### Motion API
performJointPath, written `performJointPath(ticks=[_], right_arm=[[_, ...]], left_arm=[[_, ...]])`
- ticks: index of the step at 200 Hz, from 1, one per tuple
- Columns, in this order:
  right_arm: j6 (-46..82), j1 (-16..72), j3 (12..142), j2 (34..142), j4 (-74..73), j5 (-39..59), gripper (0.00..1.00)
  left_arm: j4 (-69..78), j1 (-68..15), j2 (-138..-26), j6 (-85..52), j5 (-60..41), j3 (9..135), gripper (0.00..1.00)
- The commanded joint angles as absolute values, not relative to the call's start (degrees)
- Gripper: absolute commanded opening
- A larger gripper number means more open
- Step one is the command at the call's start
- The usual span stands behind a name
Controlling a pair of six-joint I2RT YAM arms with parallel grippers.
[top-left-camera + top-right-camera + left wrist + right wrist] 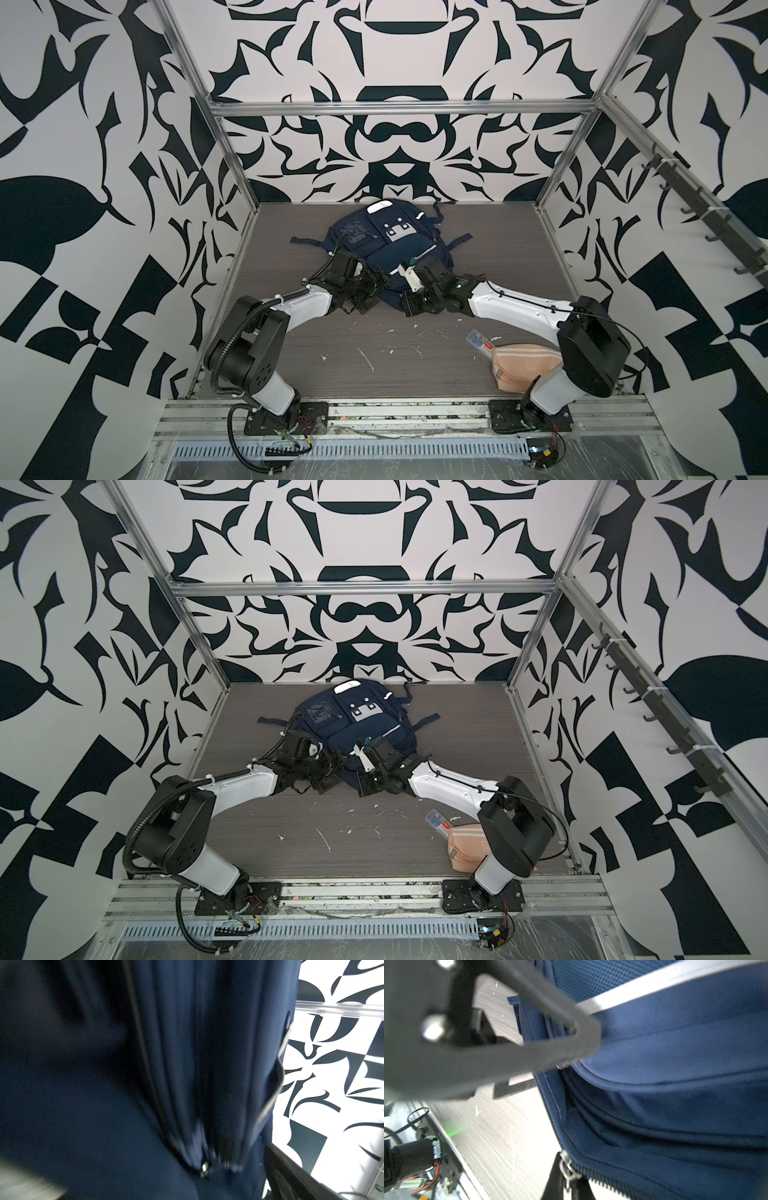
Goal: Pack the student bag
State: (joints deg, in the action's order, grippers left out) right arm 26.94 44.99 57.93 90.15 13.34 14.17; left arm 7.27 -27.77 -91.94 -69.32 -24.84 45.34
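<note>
Lying front-up on the grey wood-grain table (pixel 332 365), the student bag (pixel 384 253) sits toward the back wall, about midway between the side walls, in both top views. Its grey buckle patch (pixel 395 232) and clear card window (pixel 355 236) face up, and dark straps (pixel 306 240) trail out onto the table on either side.

Both arms reach in to the bag's near edge. The left hand (pixel 368 293) is at the near-left corner, among loose strap ends. The left wrist view is smeared with blur. Navy fabric folds fill most of it, one dark finger (pixel 291 1174) stands far off the middle of the view, and a small metal zip pull (pixel 204 1167) glints between the folds. This hand is spread wide; whether it touches the cloth cannot be told.

The right hand (pixel 588 1040) is at the near-right part of the bag. Its fingers are pressed together into a point that rests against the fabric just beside a white reflective stripe (pixel 654 987). A bit of metal (pixel 562 1066) shows right at the tips, but whether it is pinched I cannot tell. A second zip pull (pixel 568 1167) hangs at the end of a zip line along the bag's edge.

Well apart from the bag, near the right arm's base, a peach-pink striped pouch (pixel 525 361) lies on the table. A clear plastic case (pixel 480 338) lies just beside its far end. White flecks (pixel 368 359) are scattered on the table between the arms.
</note>
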Motion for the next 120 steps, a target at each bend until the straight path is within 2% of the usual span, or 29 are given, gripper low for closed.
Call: performJointPath(ticks=[1,31,59,120], right_arm=[[27.87,45.46,57.74,86.84,8.50,17.31,0.00],[28.18,45.43,57.91,87.18,9.33,16.64,0.00],[28.43,44.50,58.34,87.37,11.99,15.56,0.00],[25.07,39.21,57.52,82.91,24.97,12.40,0.00]], left_arm=[[12.10,-27.77,-92.96,-71.47,-25.87,45.97,0.87],[17.82,-27.77,-93.89,-74.40,-26.99,44.67,0.33],[14.68,-27.35,-92.13,-72.49,-26.00,44.41,0.00],[5.63,-23.11,-85.99,-67.48,-21.64,42.51,0.00]])
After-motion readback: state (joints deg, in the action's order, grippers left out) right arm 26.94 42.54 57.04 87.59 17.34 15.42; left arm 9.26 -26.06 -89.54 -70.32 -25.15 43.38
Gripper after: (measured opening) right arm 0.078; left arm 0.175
